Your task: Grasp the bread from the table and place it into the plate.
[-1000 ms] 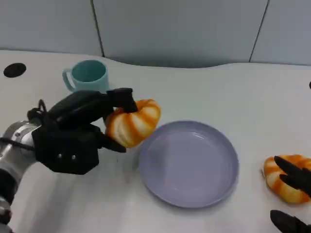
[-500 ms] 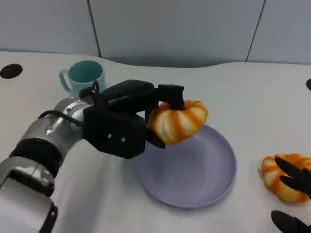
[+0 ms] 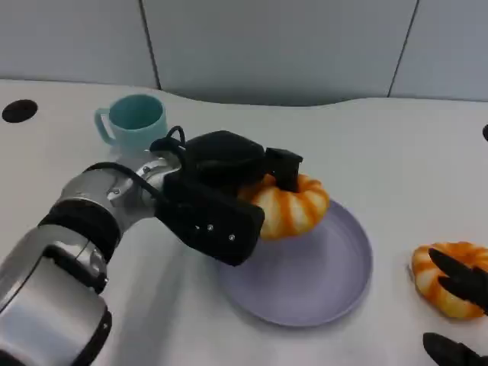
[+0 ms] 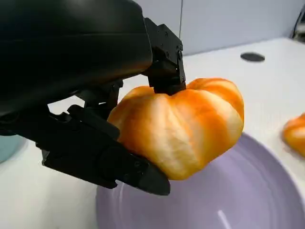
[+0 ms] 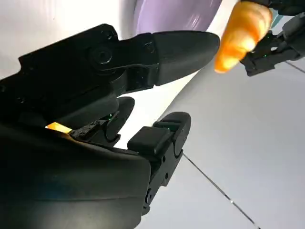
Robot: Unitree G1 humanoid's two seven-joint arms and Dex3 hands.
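Observation:
My left hand grips an orange-and-white striped bread and holds it over the far left part of the lavender plate. The left wrist view shows the fingers clamped on the bread just above the plate; whether it touches the plate I cannot tell. A second striped bread lies on the table at the right, with the fingers of my right hand spread around its near side, not holding it. The right wrist view shows my right hand with fingers apart and the held bread beyond.
A teal mug stands at the back left of the white table, behind my left forearm. A small black disc lies at the far left edge. A grey wall panel runs behind the table.
My left hand has carried the bread rightward from beside the plate to over it, then lowered it toward the plate's surface. The right hand and second bread have stayed put.

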